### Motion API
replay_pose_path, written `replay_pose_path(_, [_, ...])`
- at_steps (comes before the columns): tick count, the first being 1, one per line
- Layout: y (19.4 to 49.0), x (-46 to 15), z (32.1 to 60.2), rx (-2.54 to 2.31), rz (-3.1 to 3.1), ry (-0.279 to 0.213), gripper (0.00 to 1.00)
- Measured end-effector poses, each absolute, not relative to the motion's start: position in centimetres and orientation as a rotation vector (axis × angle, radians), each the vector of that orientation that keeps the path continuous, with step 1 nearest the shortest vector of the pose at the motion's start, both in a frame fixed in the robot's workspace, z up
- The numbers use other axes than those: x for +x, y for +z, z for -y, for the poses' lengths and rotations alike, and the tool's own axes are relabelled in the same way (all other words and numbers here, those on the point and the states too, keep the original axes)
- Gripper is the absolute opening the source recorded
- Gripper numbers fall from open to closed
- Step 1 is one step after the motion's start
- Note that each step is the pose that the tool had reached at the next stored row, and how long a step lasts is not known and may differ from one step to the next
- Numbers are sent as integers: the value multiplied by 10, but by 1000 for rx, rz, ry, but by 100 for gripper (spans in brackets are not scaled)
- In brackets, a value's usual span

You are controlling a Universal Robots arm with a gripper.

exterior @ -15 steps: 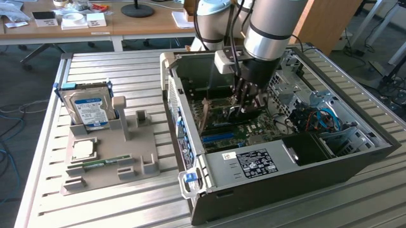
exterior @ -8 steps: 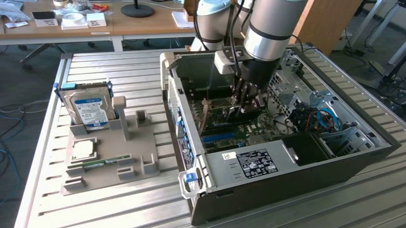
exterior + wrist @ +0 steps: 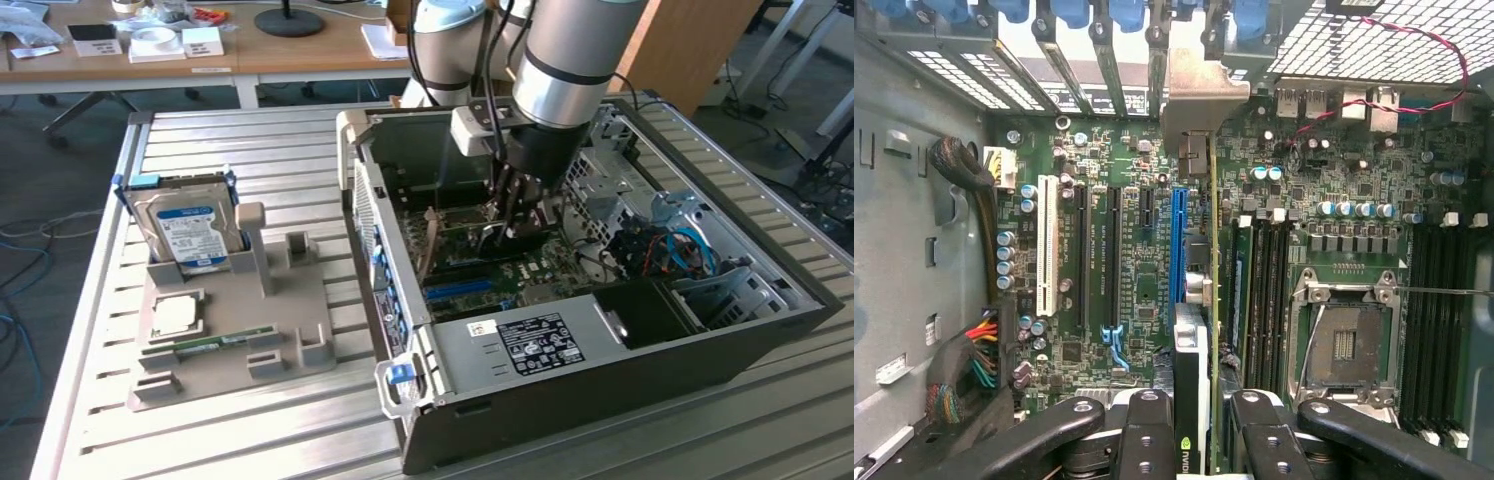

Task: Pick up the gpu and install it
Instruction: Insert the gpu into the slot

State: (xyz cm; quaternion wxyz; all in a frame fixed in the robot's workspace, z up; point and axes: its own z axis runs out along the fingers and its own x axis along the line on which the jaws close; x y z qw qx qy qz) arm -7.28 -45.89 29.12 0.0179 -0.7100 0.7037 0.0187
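gpu (image 3: 1191, 360) edge-on in jaws, seating unclear

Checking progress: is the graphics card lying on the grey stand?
No, the gripper holds the graphics card upright inside the computer case.

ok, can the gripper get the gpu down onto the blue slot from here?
Probably yes. The gripper holds the gpu edge-on beside the blue slot, which is empty; the black slots next to it are bare too.

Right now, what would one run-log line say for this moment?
stage: install | hand: shut on gpu, inside case | gpu: edge-on over board, by blue slot | seated: cannot tell
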Motion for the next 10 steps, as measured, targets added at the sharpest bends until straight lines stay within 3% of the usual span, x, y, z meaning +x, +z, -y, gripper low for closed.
replay_pose_path(10, [289,-74,459,-2205,-2186,58,27])
